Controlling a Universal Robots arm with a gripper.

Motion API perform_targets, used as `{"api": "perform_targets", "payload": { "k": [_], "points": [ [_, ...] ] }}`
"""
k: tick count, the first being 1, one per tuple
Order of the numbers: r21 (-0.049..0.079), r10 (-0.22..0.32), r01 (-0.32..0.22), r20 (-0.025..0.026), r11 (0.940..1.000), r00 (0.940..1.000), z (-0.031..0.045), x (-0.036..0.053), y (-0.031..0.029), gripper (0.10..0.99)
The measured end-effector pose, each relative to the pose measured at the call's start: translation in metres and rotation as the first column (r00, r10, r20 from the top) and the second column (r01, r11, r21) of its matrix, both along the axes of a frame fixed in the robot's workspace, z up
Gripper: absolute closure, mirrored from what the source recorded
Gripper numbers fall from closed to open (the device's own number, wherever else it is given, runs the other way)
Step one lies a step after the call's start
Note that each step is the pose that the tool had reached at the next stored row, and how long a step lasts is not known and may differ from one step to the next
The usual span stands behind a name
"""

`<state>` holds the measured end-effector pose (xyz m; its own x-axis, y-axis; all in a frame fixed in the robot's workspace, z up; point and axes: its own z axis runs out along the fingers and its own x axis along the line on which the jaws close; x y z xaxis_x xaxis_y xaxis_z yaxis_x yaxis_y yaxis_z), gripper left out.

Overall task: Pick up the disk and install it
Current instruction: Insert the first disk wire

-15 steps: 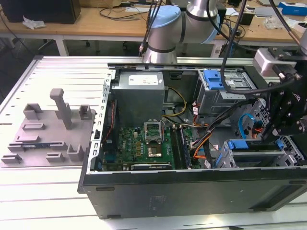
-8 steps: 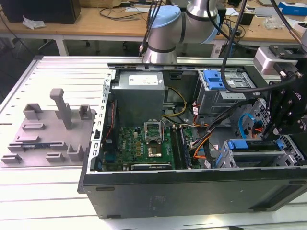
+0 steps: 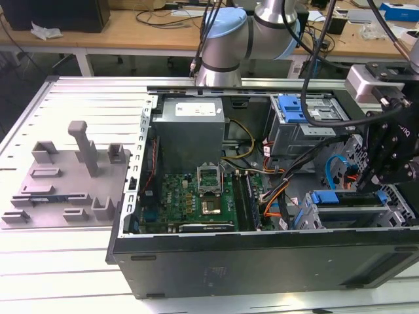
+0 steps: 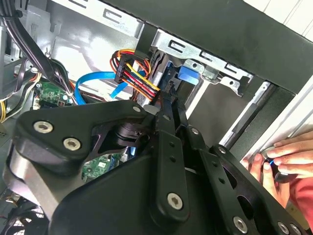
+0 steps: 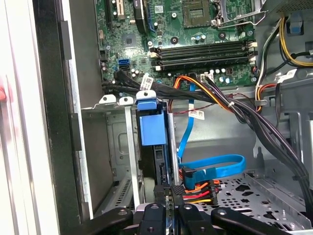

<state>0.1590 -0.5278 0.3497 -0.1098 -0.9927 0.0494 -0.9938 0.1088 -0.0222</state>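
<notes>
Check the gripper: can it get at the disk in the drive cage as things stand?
Probably yes. In the first wrist view the gripper is lined up right at the end of the disk, which sits edge-on in the drive cage. The power cable and blue data cable lie close beside it, apparently not across it.

disk (image 5: 152, 128) mostly hidden in bay — gripper (image 5: 168, 208) fingertips in view at disk's end

Slatted white metal table (image 3: 72, 118) in front; wooden workbenches (image 3: 124, 29) behind, cluttered with cables; dark floor beneath.
</notes>
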Motion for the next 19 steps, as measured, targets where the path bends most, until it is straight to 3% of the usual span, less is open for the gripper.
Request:
{"api": "perform_targets", "payload": {
  "k": [19],
  "points": [
    [0.0, 0.013, -0.013, -0.0003, 0.9999, 0.9999, -0.0004, 0.0002, 0.0002, 0.922]
  ]
}}
